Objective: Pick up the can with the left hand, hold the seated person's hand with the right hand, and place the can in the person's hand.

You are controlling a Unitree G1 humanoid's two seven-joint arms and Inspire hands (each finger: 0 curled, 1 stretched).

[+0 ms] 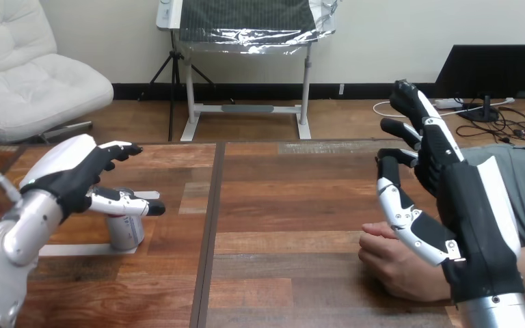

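A silver can [126,229] stands upright on the wooden table [294,198] at the left. My left hand [78,174] hovers over and around it, open, with the thumb [126,203] reaching across the can's top and the fingers stretched above it. At the right my right hand [451,198] is raised, open, its fingers pointing up and away. Just below and left of it the person's hand [393,263] rests on the table as a loose fist, beside my thumb; I cannot tell whether they touch.
A white strip of tape [89,250] lies on the table under and beside the can, with another short strip [147,195] behind it. A dark seam [208,225] runs down the table between its two halves.
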